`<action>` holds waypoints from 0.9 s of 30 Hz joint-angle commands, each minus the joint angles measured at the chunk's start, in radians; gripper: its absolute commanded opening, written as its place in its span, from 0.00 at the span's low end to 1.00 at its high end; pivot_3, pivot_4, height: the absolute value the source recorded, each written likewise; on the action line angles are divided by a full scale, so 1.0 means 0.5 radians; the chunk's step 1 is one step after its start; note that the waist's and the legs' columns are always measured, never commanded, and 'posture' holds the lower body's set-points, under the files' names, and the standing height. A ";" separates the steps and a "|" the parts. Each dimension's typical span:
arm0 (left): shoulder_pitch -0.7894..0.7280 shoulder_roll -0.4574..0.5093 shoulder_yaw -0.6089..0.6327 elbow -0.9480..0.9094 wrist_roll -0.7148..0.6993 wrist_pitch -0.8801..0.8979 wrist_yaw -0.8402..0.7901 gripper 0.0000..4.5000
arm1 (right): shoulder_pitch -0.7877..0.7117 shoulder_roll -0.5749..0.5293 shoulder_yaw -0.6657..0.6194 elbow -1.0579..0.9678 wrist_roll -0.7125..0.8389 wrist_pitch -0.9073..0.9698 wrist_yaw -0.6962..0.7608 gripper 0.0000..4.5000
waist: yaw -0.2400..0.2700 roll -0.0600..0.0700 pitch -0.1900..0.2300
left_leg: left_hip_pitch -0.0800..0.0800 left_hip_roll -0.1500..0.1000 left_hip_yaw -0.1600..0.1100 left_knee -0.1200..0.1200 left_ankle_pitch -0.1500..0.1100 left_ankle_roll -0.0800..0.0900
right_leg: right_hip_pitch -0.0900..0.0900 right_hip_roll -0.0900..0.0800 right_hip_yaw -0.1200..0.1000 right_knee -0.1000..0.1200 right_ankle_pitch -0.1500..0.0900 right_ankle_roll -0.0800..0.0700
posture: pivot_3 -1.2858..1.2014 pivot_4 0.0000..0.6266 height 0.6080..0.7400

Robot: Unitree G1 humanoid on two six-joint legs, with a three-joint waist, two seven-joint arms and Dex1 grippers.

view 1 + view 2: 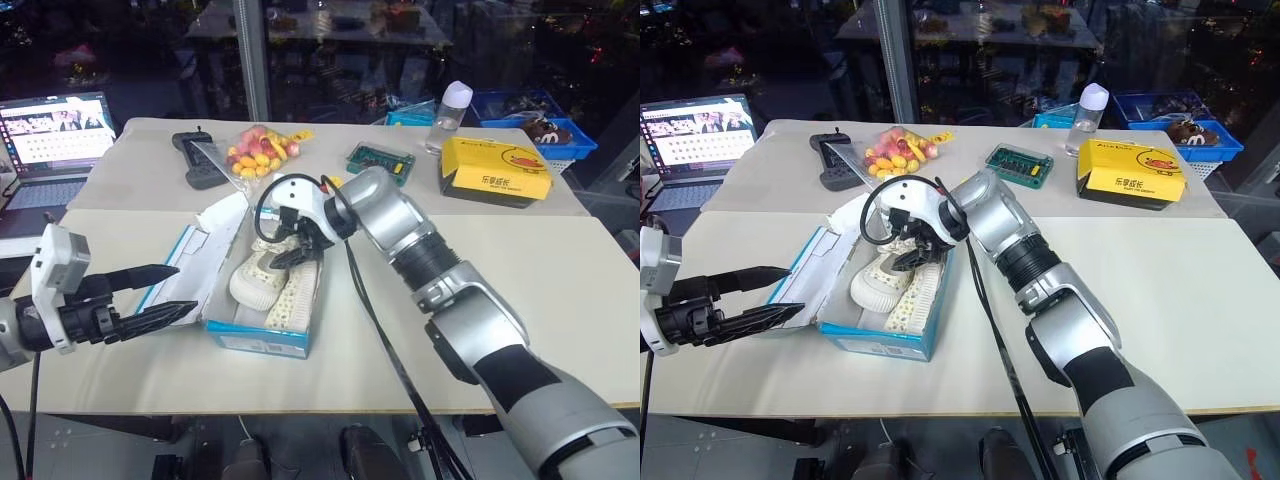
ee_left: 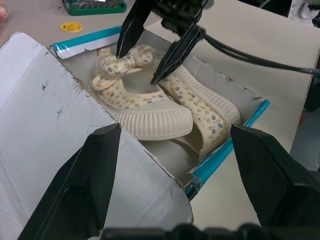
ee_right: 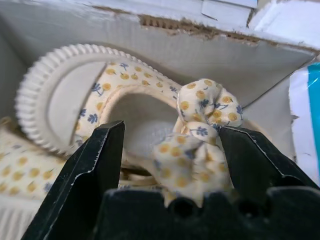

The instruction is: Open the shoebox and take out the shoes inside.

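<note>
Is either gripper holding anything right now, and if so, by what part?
Nothing is gripped. The right gripper sits open around the bow of one of the shoes in the shoebox; the left gripper hangs open beside it.

A pale beige table (image 1: 520,300); near its front left edge lies the open blue shoebox (image 1: 262,338); along the back edge sit a black controller (image 1: 196,160), a bag of coloured sweets (image 1: 258,152), a green case (image 1: 380,160), a plastic bottle (image 1: 449,118) and a yellow box (image 1: 496,172).
</note>
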 commanded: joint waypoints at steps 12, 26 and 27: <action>-0.020 0.004 0.039 -0.051 -0.001 0.005 0.015 0.84 | -0.023 0.027 -0.025 0.036 -0.025 -0.112 -0.144 0.06 | -0.002 0.000 0.000 | 0.000 0.000 0.000 0.001 0.000 0.000 | 0.000 0.000 0.000 0.000 0.001 0.002 | 0.52 0.24 0.87; -0.011 0.053 0.128 -0.065 0.005 0.006 -0.060 0.84 | -0.215 -0.059 -0.360 -0.286 0.265 0.219 -0.134 0.04 | 0.002 0.001 0.000 | -0.006 0.000 0.000 0.001 0.000 0.000 | -0.006 0.000 0.000 0.000 0.002 0.000 | 0.52 0.24 0.87; -0.012 0.052 0.124 -0.066 0.007 0.005 -0.059 0.84 | -0.230 -0.068 -0.385 -0.302 0.289 0.242 -0.141 0.04 | 0.002 0.001 0.000 | -0.008 0.000 0.000 0.001 0.000 0.000 | -0.008 0.000 0.000 0.000 0.004 -0.003 | 0.52 0.24 0.87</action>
